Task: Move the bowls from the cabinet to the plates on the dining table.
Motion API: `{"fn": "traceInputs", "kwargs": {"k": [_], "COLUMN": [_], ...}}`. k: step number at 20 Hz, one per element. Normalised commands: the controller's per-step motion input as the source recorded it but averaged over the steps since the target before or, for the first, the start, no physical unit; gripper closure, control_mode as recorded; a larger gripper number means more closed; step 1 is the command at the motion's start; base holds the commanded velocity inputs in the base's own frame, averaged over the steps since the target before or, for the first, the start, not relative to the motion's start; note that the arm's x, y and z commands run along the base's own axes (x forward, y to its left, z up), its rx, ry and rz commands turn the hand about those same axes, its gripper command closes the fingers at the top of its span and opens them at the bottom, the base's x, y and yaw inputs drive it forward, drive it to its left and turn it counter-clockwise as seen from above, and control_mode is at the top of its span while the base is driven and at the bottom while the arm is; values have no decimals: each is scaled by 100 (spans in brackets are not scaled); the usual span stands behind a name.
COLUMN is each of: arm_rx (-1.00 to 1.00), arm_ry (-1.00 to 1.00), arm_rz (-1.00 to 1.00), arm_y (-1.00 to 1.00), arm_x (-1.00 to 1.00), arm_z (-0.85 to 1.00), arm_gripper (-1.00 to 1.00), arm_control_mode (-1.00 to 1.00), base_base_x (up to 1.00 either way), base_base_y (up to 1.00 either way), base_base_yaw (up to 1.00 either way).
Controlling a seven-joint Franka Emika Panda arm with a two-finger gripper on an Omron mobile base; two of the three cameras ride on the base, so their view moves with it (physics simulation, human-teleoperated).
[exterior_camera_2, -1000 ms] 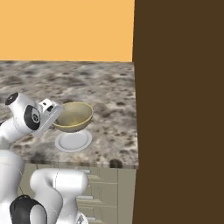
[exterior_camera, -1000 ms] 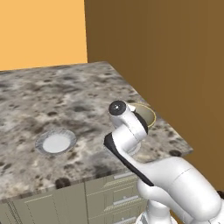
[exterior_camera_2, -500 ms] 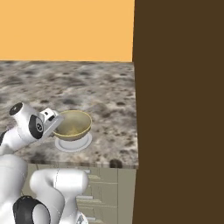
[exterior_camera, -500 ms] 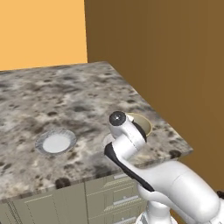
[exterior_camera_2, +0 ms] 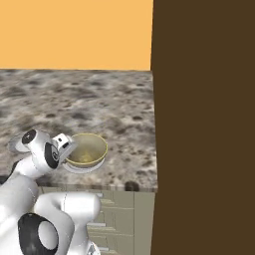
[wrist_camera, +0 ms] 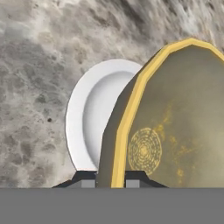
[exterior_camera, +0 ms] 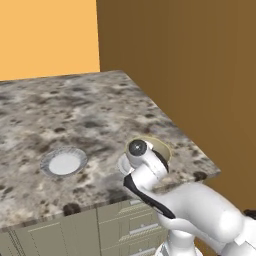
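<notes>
- The left base view looks forward and down from behind the arm, over the dining table (exterior_camera: 90,110) towards its far orange wall (exterior_camera: 47,37).
- The right base view faces the same table corner from the other side; both share the olive-tan bowl (exterior_camera_2: 88,148).
- The hand view sits very near, looking along the gripper (wrist_camera: 110,177) at that bowl's rim.
</notes>
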Motion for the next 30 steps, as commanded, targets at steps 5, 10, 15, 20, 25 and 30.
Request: {"fn": "traceInputs", "kwargs": {"k": [5, 10, 15, 20, 25, 30], "arm_rx": [1, 3, 4, 4, 6, 7], "arm_ry": [2, 3, 1, 0, 0, 0], "arm_rz": [-1, 0, 0, -1, -2, -5], "arm_y": [0, 2, 17, 27, 15, 0], "arm_x": [47, 41, 16, -8, -23, -20], "arm_z": [-41, -40, -30, 0, 15, 22], "arm_gripper": [100, 100, 100, 100, 100, 100], "arm_control_mode": [-100, -100, -100, -100, -100, -100], "base_base_x": [0, 0, 0, 0, 0, 0], "base_base_y": [0, 0, 0, 0, 0, 0], "base_base_yaw": [0, 0, 0, 0, 0, 0]}}
